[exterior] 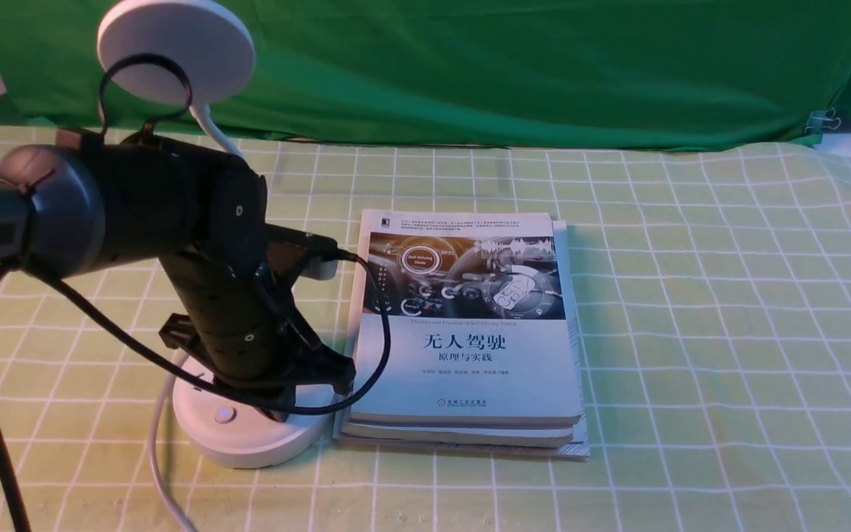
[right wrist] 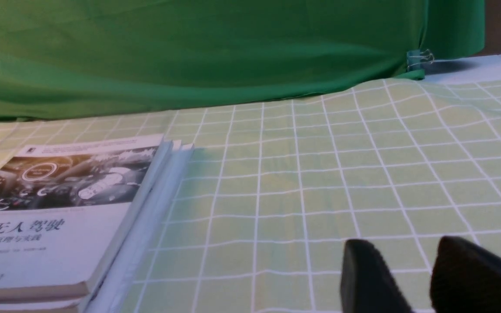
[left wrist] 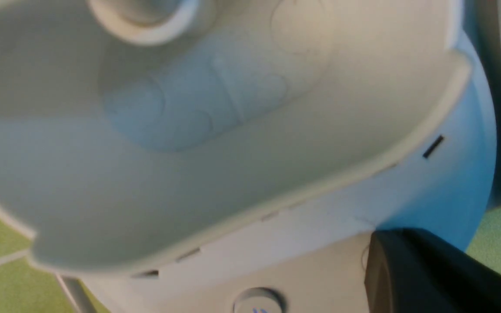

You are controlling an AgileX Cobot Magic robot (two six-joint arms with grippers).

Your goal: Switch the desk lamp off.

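one lamp, three books, one arm at the base

counted: one desk lamp point(exterior: 248, 440), one stack of three books point(exterior: 470, 355), and one arm in the front view, the left arm point(exterior: 137, 207). the lamp stands at the left of the desk point(exterior: 728, 332), which wears a green-and-white checked cloth. its round base sits just beside the stack's left edge. its thin neck point(exterior: 213, 127) rises behind the arm to the flat disc head point(exterior: 174, 46). one round button point(exterior: 224, 414) shows on the base, in front of the arm. the left jaws are down at the top of the base, close beside that button; whether they touch it cannot be told.

the left wrist view gives what the front view hides: the lamp's cup point(left wrist: 276, 182) seen from close by, thin dark slots point(left wrist: 433, 147) in the base below it, and the button at the frame's edge. only one black finger point(left wrist: 424, 278) shows there, but the left jaws are clenched on nothing.

the right wrist view alone shows the right jaws: two black fingers point(right wrist: 368, 278), parted a little with nothing between them, over bare checked cloth and well apart from the books. behind hangs a green backdrop point(right wrist: 189, 52).
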